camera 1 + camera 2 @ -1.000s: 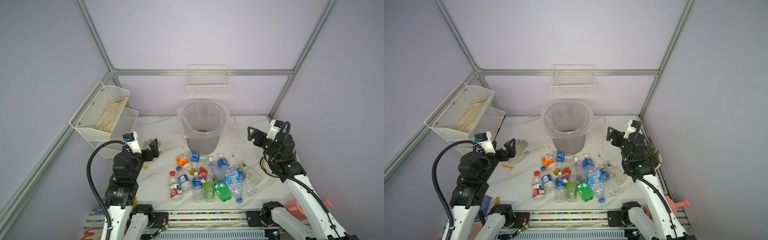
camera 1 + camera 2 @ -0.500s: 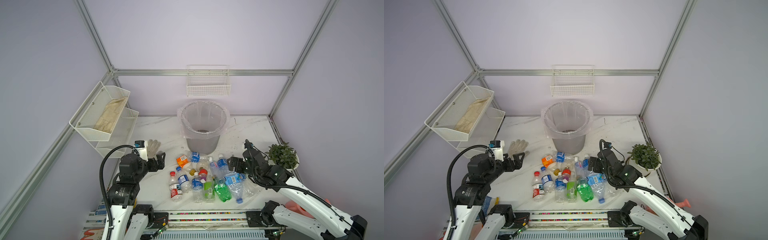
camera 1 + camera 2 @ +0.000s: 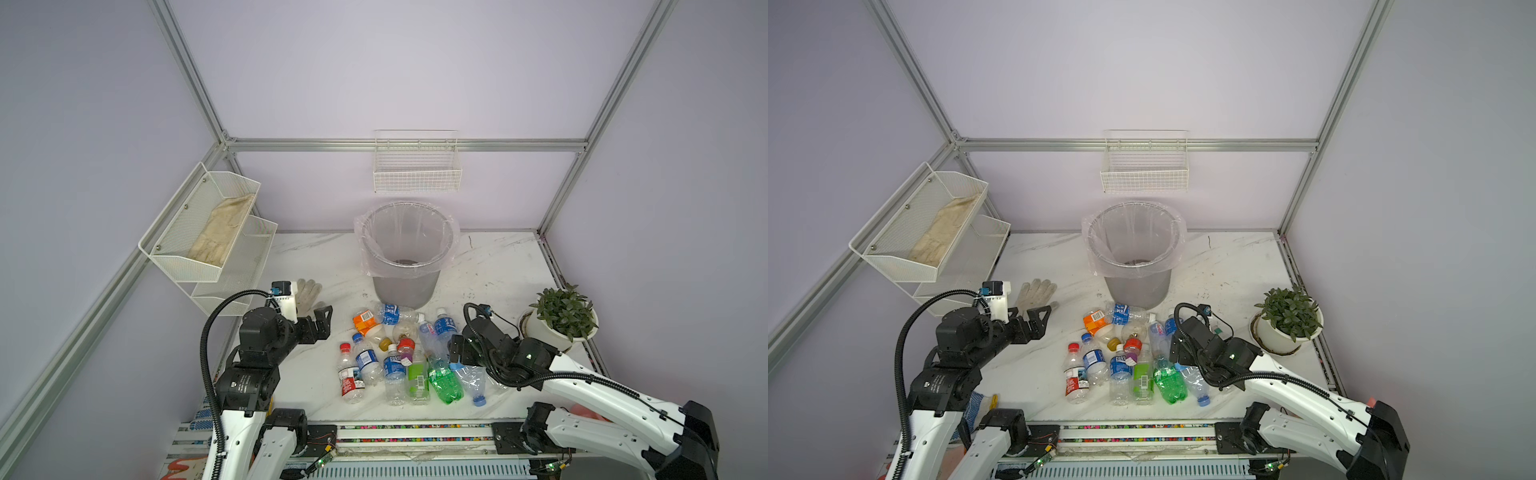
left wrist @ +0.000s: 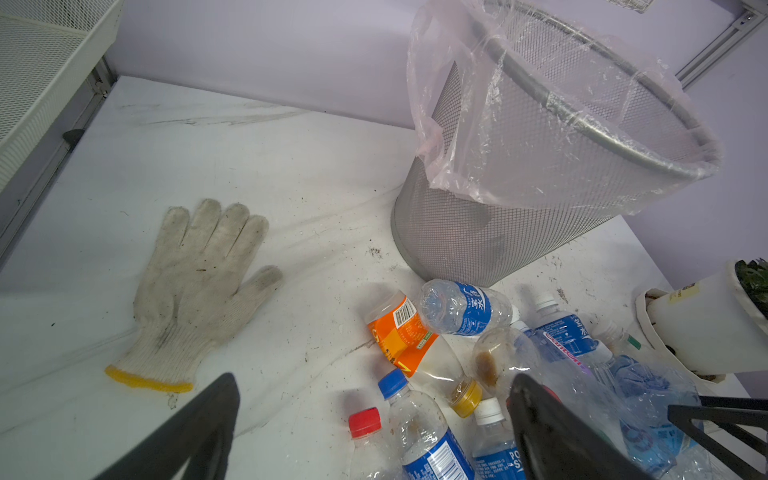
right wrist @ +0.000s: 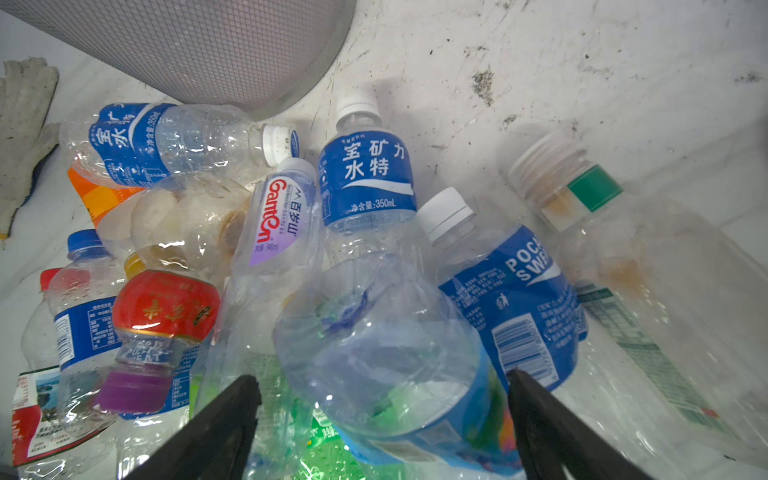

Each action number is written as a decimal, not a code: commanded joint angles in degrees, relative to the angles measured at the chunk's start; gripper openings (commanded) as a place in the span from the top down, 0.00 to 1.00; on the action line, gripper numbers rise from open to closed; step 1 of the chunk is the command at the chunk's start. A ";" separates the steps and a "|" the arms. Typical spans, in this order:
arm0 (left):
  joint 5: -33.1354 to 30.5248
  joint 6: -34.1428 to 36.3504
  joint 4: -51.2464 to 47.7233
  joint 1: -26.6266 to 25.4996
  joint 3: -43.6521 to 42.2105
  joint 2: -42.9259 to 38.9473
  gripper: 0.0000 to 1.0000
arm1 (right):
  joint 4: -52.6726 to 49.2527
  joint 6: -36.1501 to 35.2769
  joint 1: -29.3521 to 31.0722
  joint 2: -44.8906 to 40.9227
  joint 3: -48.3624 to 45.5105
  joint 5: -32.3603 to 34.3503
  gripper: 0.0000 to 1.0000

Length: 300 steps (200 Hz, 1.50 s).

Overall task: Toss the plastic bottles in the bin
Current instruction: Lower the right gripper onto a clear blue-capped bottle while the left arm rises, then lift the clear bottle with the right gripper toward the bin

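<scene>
Several plastic bottles (image 3: 399,357) lie in a heap on the marble table just in front of the bin (image 3: 405,266), a grey mesh basket lined with a clear bag. Among them are a green one (image 3: 444,380), an orange-labelled one (image 4: 401,332) and a red-capped one (image 3: 349,376). My right gripper (image 5: 382,377) hangs low over the heap's right side, open. Its jaws stand either side of a crushed clear bottle with a blue label (image 5: 386,345). My left gripper (image 4: 372,379) is open and empty, left of the heap (image 3: 1121,353) and above the table.
A white work glove (image 3: 308,293) lies flat behind the left gripper. A potted plant (image 3: 561,320) stands at the table's right edge, close to the right arm. A white wire shelf (image 3: 208,232) hangs on the left wall and a wire basket (image 3: 417,170) on the back wall.
The right arm has swung down from high on the right onto the bottle heap, uncovering the plant. The left gripper has lowered and moved forward toward the heap.
</scene>
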 commanded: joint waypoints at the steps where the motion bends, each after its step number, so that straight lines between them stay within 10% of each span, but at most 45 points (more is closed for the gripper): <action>1: 0.34 0.18 0.04 -0.65 -2.24 -0.69 0.00 | -1.77 2.58 0.59 1.01 -0.34 3.12 0.05; 89: -1.63 0.45 -0.33 -1.54 -2.48 -1.89 0.00 | 1.30 2.43 1.31 5.44 -1.43 5.24 0.08; 144: -2.79 0.62 -0.53 -1.74 -2.53 -2.35 0.00 | 1.01 2.68 1.26 5.55 -1.51 6.40 0.39; 300: -3.62 0.61 -0.76 -2.35 -2.59 -2.69 0.00 | -2.87 2.88 1.27 1.54 5.01 8.85 0.87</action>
